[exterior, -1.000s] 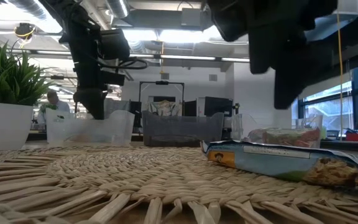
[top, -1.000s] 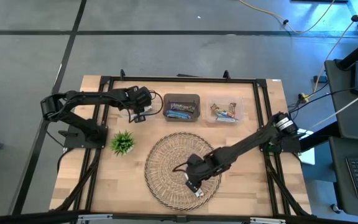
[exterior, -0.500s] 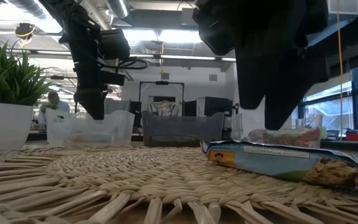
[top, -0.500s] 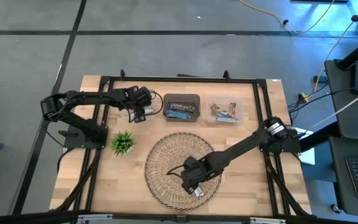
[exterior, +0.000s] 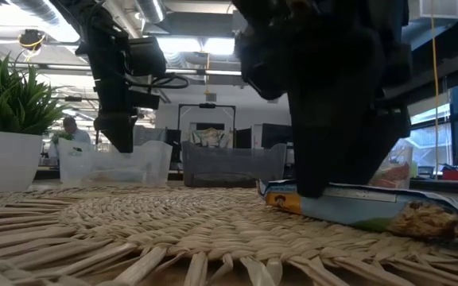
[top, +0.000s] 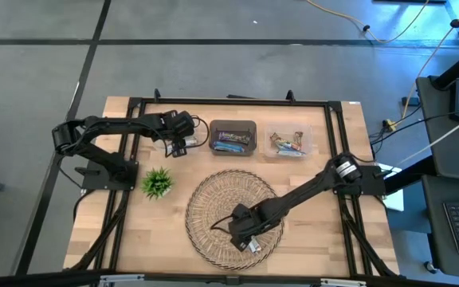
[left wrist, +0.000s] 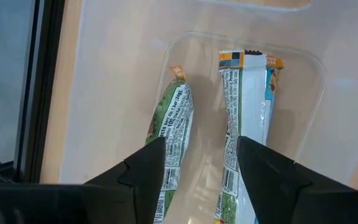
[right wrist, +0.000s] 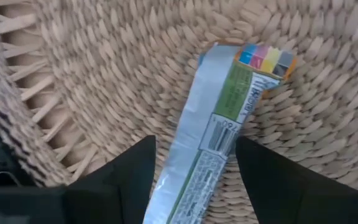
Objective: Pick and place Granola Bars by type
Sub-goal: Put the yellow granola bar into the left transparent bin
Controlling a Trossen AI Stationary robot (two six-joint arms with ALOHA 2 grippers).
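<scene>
One granola bar (right wrist: 219, 118), silvery with a green label, lies flat on the round wicker tray (top: 209, 203) near its near edge. My right gripper (right wrist: 194, 180) is down over it, open, one finger along each long side of the bar (exterior: 372, 208). My left gripper (top: 180, 146) hangs open at the far left over a clear bin (left wrist: 316, 93). Two bars lie in that bin, a green one (left wrist: 169, 124) and a white one (left wrist: 244, 106), and the fingers (left wrist: 148, 174) stand above them. My right gripper comes from above, pointing down. Its fingers (right wrist: 129, 177) stand close beside the two long sides (right wrist: 185, 155) of the bar, which lies flat on the tray. Whether they touch it I cannot tell.
A dark bin (top: 233, 137) with blue bars and a clear bin (top: 289, 142) with brown-red bars stand in a row at the far edge. A small green plant (top: 158, 182) in a white pot stands left of the tray. Black frame rails run along the table's sides.
My right gripper has come down and a little toward the table's left, from above the tray onto the bar lying there. The bar has stayed in place.
</scene>
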